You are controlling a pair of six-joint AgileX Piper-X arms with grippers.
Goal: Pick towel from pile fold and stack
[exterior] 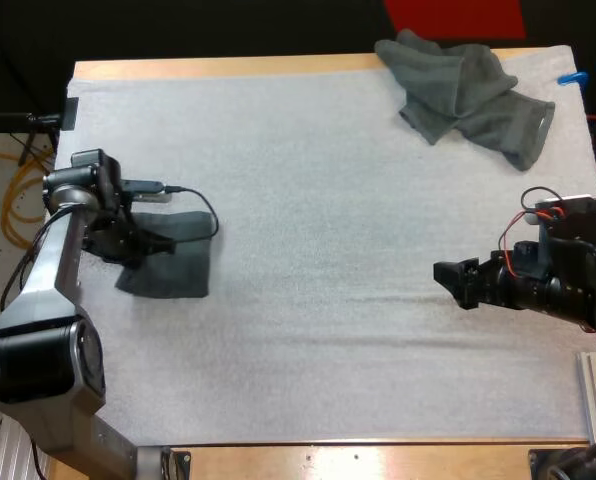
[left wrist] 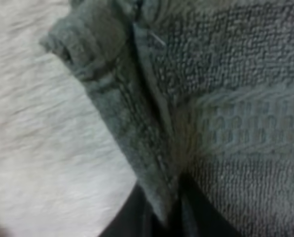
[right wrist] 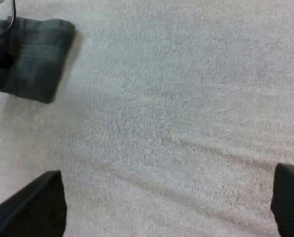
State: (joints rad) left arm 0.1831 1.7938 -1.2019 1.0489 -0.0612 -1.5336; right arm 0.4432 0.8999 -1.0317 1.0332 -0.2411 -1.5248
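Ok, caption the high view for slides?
Left gripper on folded towel; right gripper over mat; crumpled towel far right.

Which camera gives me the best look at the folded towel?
High view: folded towel flat on the mat, left gripper over one corner. Right wrist view shows it farther off; left wrist view, its weave close up.

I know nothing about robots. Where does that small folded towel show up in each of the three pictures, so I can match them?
High view: the folded towel lies near the left edge of the white mat, under the left jaws.
Left wrist view: the folded towel is close up, its edge pinched between the left jaws.
Right wrist view: the folded towel lies far across the mat, by the left jaws.
Shared landmark: the white mat.
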